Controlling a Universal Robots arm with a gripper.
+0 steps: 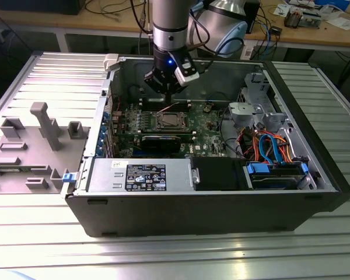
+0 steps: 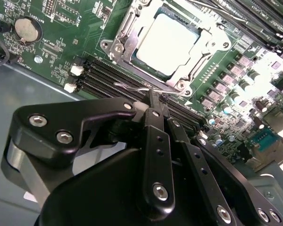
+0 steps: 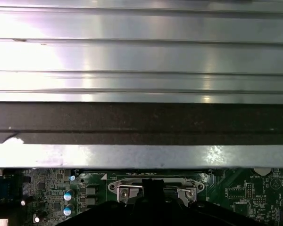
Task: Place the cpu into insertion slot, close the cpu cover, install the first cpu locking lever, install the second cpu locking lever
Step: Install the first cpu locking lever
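Observation:
The cpu [image 2: 167,42] lies flat in its socket on the green motherboard, silver top showing. The cpu cover [image 2: 126,36], a silvery frame, lies down around it. In the exterior view the socket with the cpu [image 1: 167,121] sits mid-board inside the open computer case. My gripper [image 2: 153,96] hangs just off the socket's edge with its black fingers pressed together, shut. Its tip meets a thin wire locking lever [image 2: 129,86] that runs along that edge over the memory slots. The gripper [image 1: 167,93] stands over the socket's far side, and its tip [image 3: 153,184] is just beyond the socket frame.
A power supply box [image 1: 143,175] fills the case's near side, with a blue drive carrier [image 1: 277,175] and coloured cables [image 1: 268,146] at the exterior view's right. Memory slots [image 2: 104,75] and a coin battery [image 2: 27,29] flank the socket. Grey fixtures [image 1: 29,140] stand on the ribbed table.

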